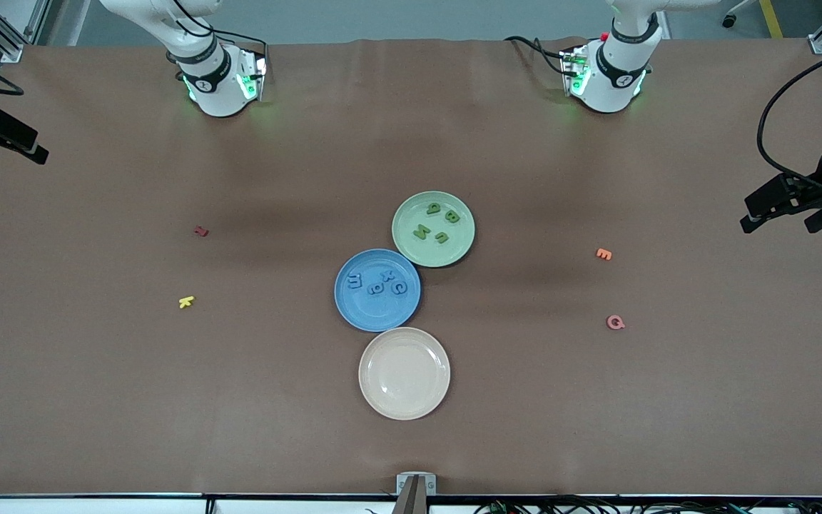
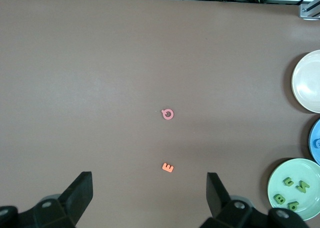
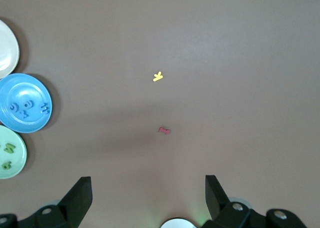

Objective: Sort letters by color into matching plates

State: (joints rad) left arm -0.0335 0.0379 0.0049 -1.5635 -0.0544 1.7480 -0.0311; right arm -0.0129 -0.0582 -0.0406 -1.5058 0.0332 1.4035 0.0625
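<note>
Green letters (image 1: 439,223), all four, lie in the green plate (image 1: 459,251), blue letters (image 1: 377,281) in the blue plate (image 1: 354,314); I judge sorting finished. Left gripper (image 2: 150,198) and right gripper (image 3: 148,198) hang open, well apart from both plates.

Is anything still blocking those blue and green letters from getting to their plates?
Nothing visible does. Four blue letters already lie in the blue plate, and four green letters in the green plate. Both claws are open and up near the robots' bases.
</note>
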